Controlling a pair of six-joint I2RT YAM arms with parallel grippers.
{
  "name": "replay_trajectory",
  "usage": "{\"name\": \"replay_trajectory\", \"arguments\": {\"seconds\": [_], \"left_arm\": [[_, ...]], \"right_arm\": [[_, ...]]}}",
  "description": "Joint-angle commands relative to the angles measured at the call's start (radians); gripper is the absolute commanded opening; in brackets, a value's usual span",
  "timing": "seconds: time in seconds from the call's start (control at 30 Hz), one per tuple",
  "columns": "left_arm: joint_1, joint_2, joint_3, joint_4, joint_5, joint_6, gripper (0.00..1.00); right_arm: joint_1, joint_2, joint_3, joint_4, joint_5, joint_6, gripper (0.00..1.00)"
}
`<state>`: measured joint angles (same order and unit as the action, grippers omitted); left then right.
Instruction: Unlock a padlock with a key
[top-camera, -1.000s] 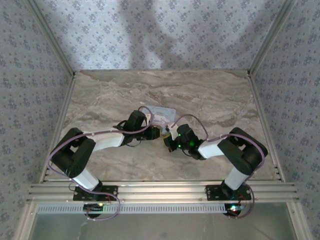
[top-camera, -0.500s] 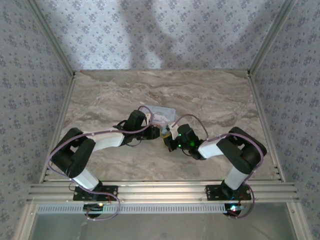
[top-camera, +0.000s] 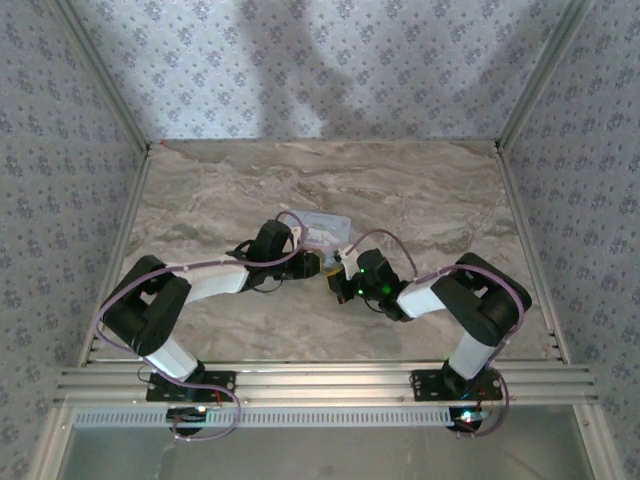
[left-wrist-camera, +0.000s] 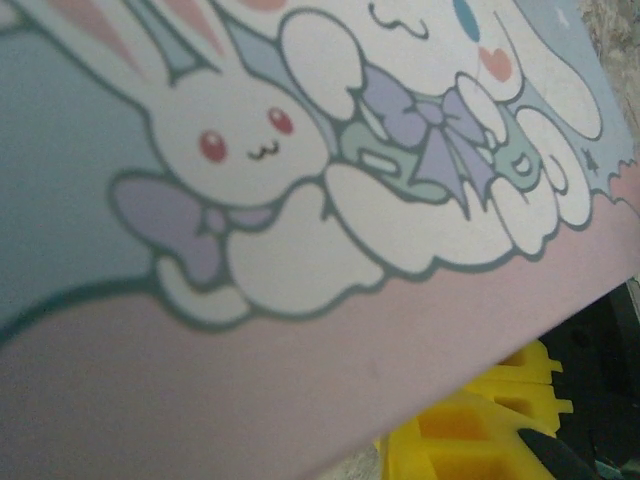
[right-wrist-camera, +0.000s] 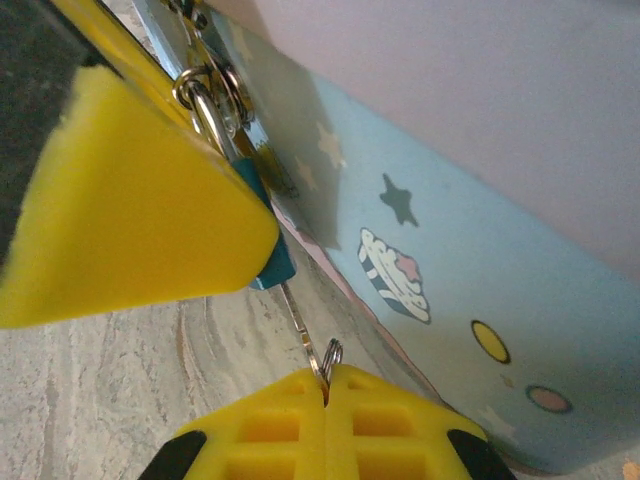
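Teal padlock (right-wrist-camera: 268, 262) hangs by the cartoon-printed tin (right-wrist-camera: 470, 240), half hidden behind a yellow pad (right-wrist-camera: 130, 200) that apparently steadies it. Right pincer (right-wrist-camera: 325, 392) is closed on the key (right-wrist-camera: 297, 312), whose shaft meets the lock's underside. Left pincer (top-camera: 316, 264): cannot tell. Tin wall and marble tabletop (right-wrist-camera: 90, 390) leave scant turning room.

The small teal padlock (right-wrist-camera: 272, 262) has its metal shackle toward 11 o'clock. The thin silver key (right-wrist-camera: 298, 314) runs from its bottom toward 5 o'clock.
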<state>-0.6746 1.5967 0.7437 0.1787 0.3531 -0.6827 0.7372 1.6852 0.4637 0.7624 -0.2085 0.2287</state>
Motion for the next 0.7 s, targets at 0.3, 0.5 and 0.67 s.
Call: {"name": "replay_trajectory", "arguments": {"seconds": [0.3,0.5,0.67], "left_arm": [[-0.009,-0.027,0.041,0.001,0.043,-0.006,0.24],[-0.009,-0.024,0.042,-0.001,0.049,-0.005,0.24],[-0.008,-0.027,0.046,-0.008,0.056,0.001,0.24]], "right_arm": [[-0.003,0.005,-0.029,0.082,-0.021,0.011,0.0],[-0.006,0.002,-0.035,0.099,-0.016,0.017,0.0],[-0.012,0.002,-0.018,0.106,-0.013,0.015,0.0]]}}
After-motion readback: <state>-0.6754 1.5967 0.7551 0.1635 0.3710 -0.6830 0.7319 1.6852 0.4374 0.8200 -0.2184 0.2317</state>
